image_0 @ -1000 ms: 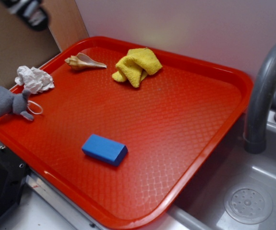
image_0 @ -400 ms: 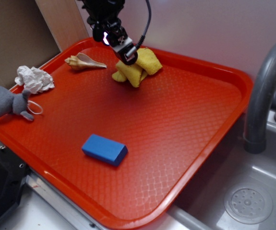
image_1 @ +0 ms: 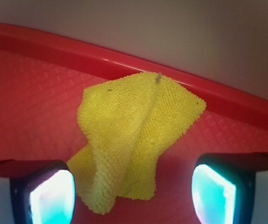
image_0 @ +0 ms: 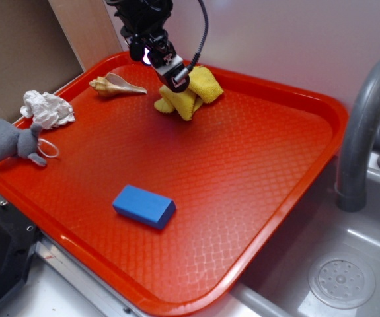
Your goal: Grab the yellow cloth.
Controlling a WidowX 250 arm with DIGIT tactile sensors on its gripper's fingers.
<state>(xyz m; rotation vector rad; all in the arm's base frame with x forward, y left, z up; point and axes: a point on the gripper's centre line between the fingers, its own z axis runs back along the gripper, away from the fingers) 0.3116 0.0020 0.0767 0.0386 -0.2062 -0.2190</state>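
1. The yellow cloth [image_0: 191,91] lies bunched at the far side of the red tray [image_0: 256,165], close to the tray's back rim
2. The exterior view shows the gripper [image_0: 176,74] directly above the near-left part of the cloth; contact cannot be confirmed from this angle, and the arm hides part of the cloth
3. The wrist view shows what the exterior view does not: the jaws are spread wide, one fingertip [image_1: 47,196] at the lower left and the other at the lower right, with the yellow cloth [image_1: 134,140] lying between them and extending toward the back rim
4. In the wrist view both pads glow cyan-white; neither pad is pressed on the fabric
5. Only the exterior view shows the surrounding items: a seashell [image_0: 115,85] just left of the cloth, a white paper wad [image_0: 47,109] at the left rim, a grey plush toy [image_0: 16,142] near it, and a blue block [image_0: 144,206] well apart toward the front of the tray
6. A grey faucet [image_0: 365,125] and a sink [image_0: 335,271] stand to the right of the tray
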